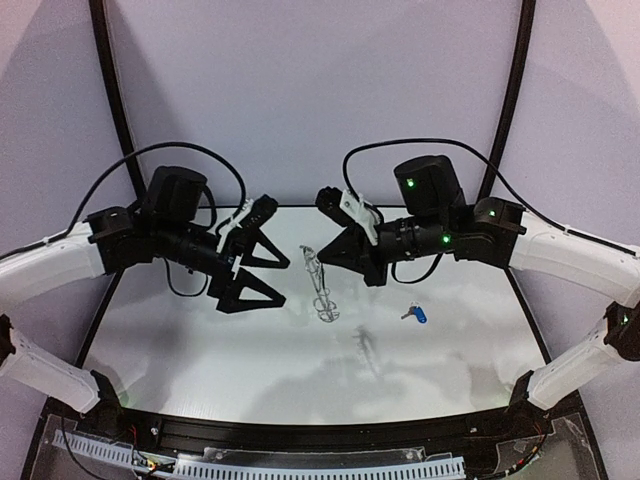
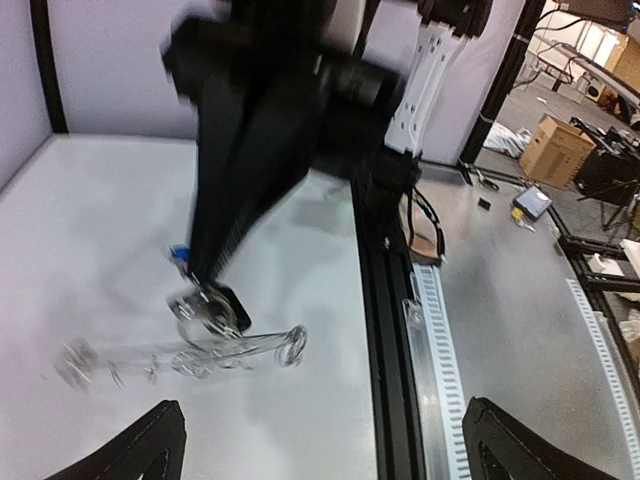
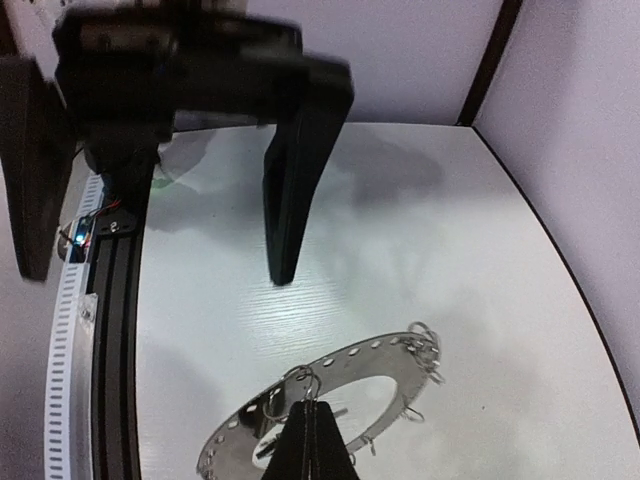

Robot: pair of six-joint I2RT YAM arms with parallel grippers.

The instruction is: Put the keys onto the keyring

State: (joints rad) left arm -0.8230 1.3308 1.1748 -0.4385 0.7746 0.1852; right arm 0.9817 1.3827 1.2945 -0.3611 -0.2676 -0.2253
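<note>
The white tabletop [image 1: 200, 350] lies below both arms, which meet above its middle. The left pincer [image 1: 287, 282] stands spread wide and empty, its fingers pointing at the ring from just beside it. The right pincer [image 3: 310, 415] is closed on the inner edge of the keyring [image 3: 385, 360], holding it up off the surface; from above the ring shows edge-on between the two arms. The blue-tagged key [image 1: 416, 314] rests loose on the tabletop, under the right forearm and well apart from the ring. A dark oblong [image 2: 228, 306] beside the right pincer's tip may be the black-tagged key, but blur leaves that unsettled. The step in hand looks to be taking hold of the keyring with the free left pincer. To do it well, the right arm should hold the ring steady. The left pincer should come in over the rim, not the thin wire clips, and close squarely.
</note>
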